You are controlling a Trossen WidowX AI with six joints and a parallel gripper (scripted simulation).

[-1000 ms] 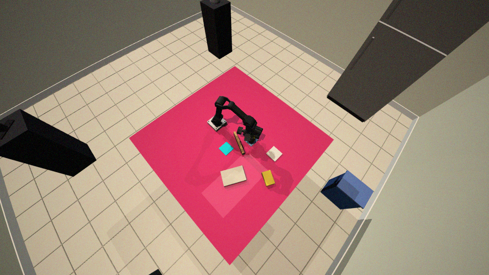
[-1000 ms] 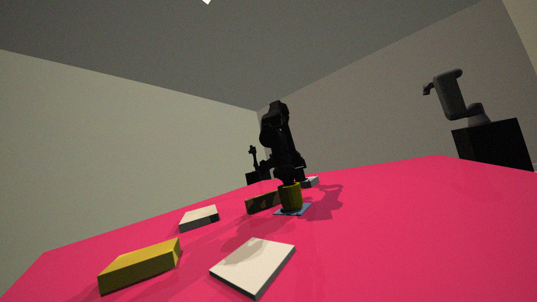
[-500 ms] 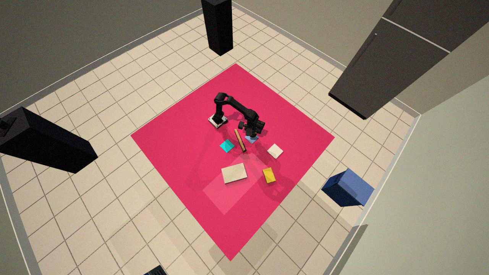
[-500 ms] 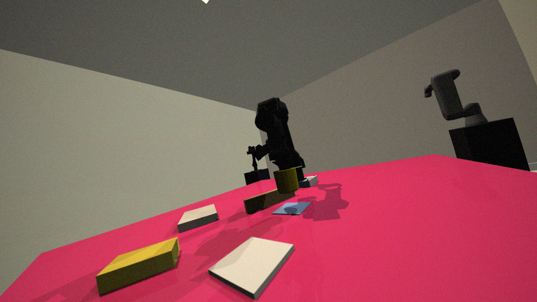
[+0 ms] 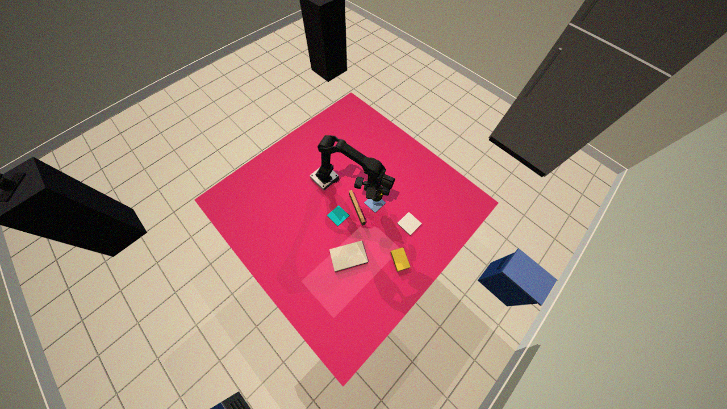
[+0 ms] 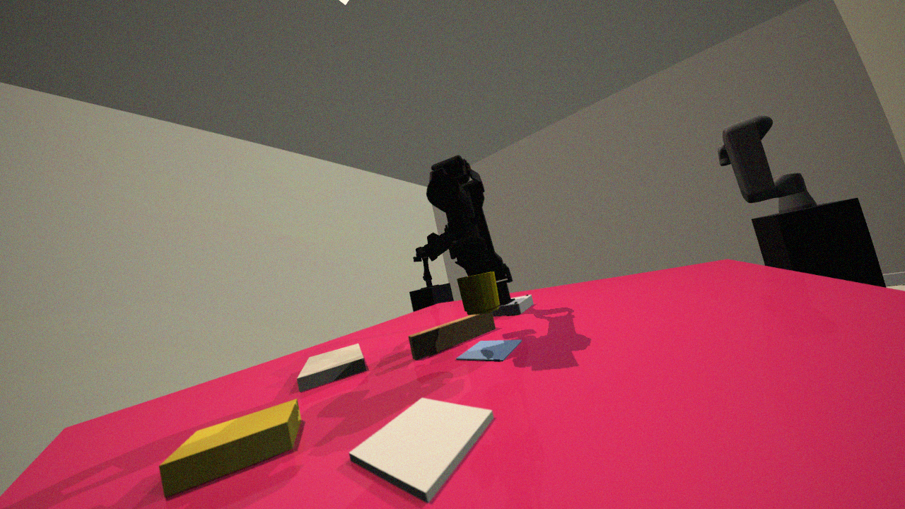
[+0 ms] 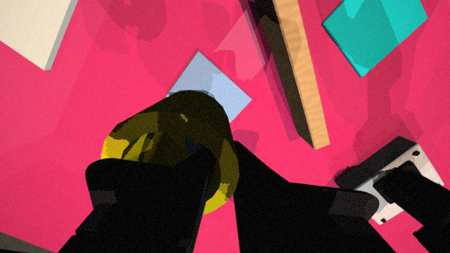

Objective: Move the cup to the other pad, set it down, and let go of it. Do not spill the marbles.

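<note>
You see the gripper (image 7: 221, 165) pinching the wall of the yellow cup (image 6: 479, 292), one finger inside and one outside. The cup hangs upright in the air above the blue pad (image 6: 488, 350), not touching it. The teal pad (image 5: 338, 215) lies on the other side of the wooden bar (image 5: 356, 207).

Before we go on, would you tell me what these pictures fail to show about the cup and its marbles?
- Marbles: wrist view, the cup interior is too dark to count any.
- Grip: wrist view, the gripper fingers cover the rim they pinch.
- Cup: top view, hidden under the arm.
- Teal pad: absent from the exterior view.
</note>
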